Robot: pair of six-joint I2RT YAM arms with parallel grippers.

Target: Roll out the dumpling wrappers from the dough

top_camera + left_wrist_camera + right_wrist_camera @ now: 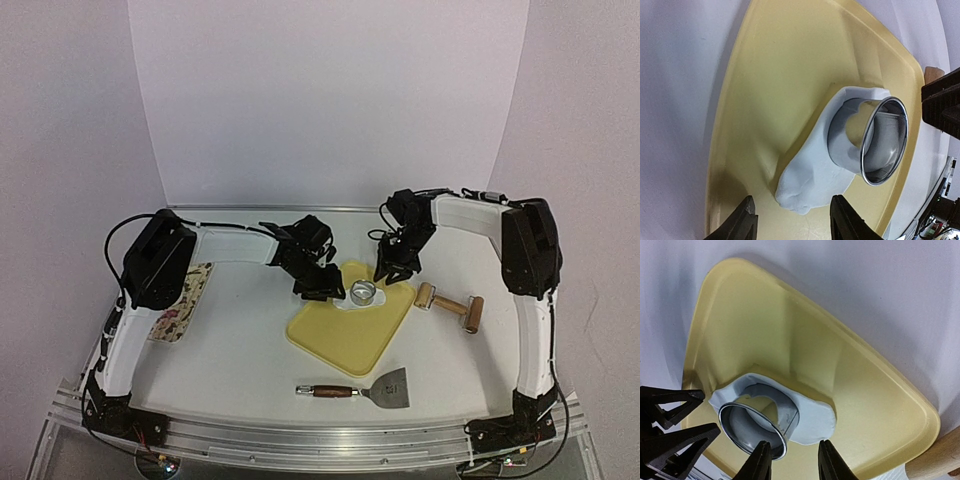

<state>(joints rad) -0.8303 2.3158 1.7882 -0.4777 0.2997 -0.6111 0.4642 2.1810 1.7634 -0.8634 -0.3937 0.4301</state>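
Yellow plastic cutting board [780, 75] mid-table, and near its far corner lies the flat white sheet of dough [810, 175], with the small shiny metal ring cutter [847, 150] standing on it. Left gripper [795, 220] hovers at the dough's edge, jaws partly apart, gripping nothing. Right gripper [792, 462] hangs close beside the ring, fingers likewise parted and empty.
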